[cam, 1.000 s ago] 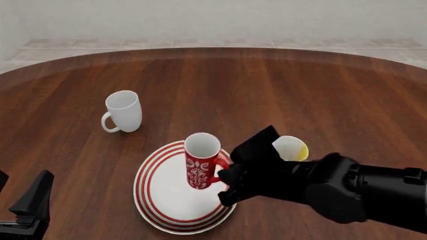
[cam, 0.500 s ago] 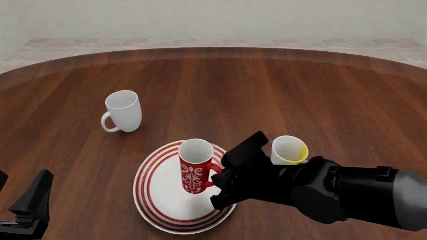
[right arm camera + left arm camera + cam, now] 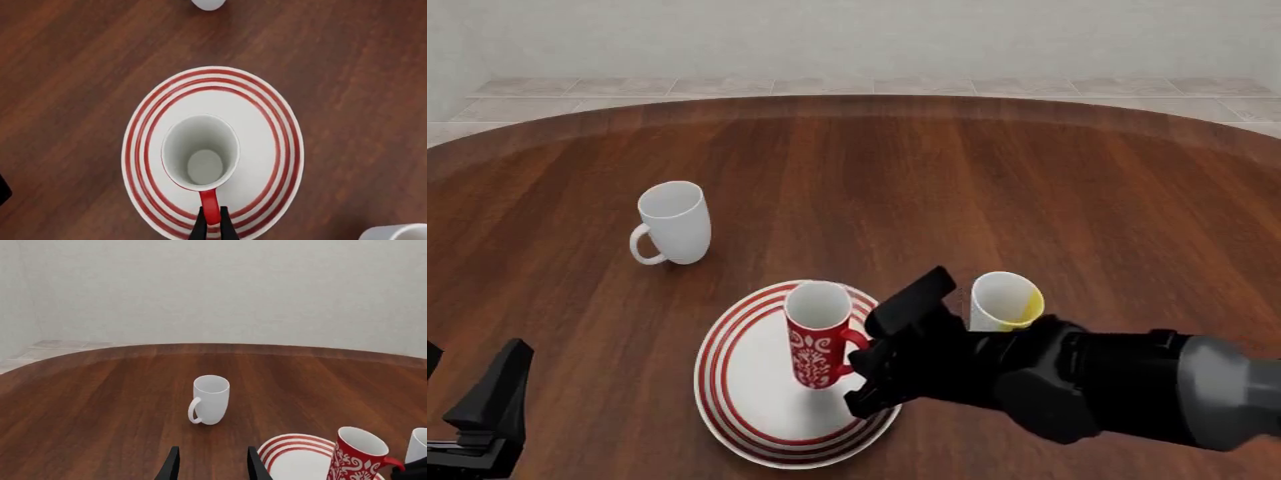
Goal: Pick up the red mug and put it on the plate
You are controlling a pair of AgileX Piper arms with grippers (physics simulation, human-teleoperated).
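The red mug (image 3: 815, 340) with a white pattern is upright over the middle of the plate (image 3: 729, 400), its base at or just above the plate's surface. My right gripper (image 3: 873, 353) is shut on the mug's red handle (image 3: 209, 202). From above, the right wrist view shows the white inside of the red mug (image 3: 200, 152), ringed by the plate (image 3: 143, 131), and the right gripper (image 3: 211, 221) pinching the handle. My left gripper (image 3: 212, 467) stands open and empty at the near left, away from the red mug (image 3: 352, 458) and the plate (image 3: 291, 448).
A plain white mug (image 3: 675, 222) stands at the left of the table (image 3: 988, 170). A yellow-and-white mug (image 3: 1006, 300) stands close beside my right arm, just right of the plate.
My right gripper has lowered the red mug a little to the left, from above the plate down to its middle. The left arm has not moved.
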